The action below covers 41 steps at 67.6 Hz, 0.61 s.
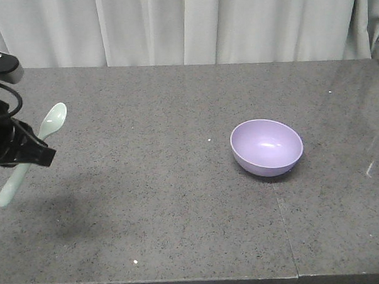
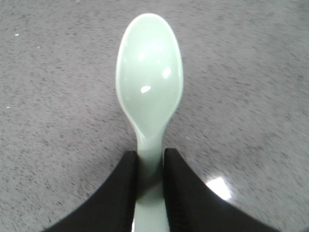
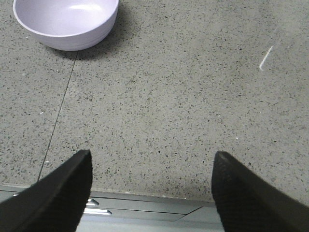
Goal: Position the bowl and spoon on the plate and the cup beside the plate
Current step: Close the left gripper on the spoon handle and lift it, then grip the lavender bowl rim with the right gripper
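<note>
Grey table (image 1: 149, 232), white curtain (image 1: 172, 23) behind, left jaws clamping spoon (image 1: 52, 118), right jaws wide apart, bowl (image 1: 267, 147) mid-table

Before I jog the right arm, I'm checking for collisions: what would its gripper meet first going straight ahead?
Likely only the speckled grey tabletop; the small lavender plastic bowl sits left of the right gripper, off its line. Depth unclear.

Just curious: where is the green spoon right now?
The spoon is at the front view's left edge, held by its handle in the left gripper, far left of the purple bowl.
</note>
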Available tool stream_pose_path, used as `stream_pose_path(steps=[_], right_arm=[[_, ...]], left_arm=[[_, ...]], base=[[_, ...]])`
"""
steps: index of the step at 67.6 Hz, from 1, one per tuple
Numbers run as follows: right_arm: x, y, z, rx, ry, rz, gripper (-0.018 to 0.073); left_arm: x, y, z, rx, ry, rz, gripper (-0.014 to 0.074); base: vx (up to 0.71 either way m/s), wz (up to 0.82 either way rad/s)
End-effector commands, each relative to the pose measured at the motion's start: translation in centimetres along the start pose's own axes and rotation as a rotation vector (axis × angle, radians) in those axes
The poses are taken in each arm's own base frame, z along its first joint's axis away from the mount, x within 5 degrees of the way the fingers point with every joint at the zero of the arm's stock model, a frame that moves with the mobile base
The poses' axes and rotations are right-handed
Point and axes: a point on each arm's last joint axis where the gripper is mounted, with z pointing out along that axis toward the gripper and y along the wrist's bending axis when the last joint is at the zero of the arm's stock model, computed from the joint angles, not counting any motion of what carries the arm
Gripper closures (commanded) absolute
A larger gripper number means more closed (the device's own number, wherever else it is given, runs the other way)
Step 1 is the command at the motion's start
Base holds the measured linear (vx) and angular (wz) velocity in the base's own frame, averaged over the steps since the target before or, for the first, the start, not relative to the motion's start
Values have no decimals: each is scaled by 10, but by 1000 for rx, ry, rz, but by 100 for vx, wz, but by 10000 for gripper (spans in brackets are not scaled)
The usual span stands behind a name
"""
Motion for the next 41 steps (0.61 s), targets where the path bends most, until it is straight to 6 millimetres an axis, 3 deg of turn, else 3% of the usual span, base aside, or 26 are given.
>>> stream_pose_path(steps=[1,21,33,41], right_arm=[[-13,0,-5,4,-82,-2,62],[-13,2,-4,-30,-74,29,62],[-20,6,11,-88,-26,48,62],[-36,10,31,-150,34,49,62]], left_arm=[[9,-9,-26,5,-111,6,496],[66,-21,-48,27,-184,-15,496],[73,-23,-62,15,-253,-10,496],[75,-24,-65,13,-265,-10,496]], base=[[0,0],[0,0],[0,0],[0,0]])
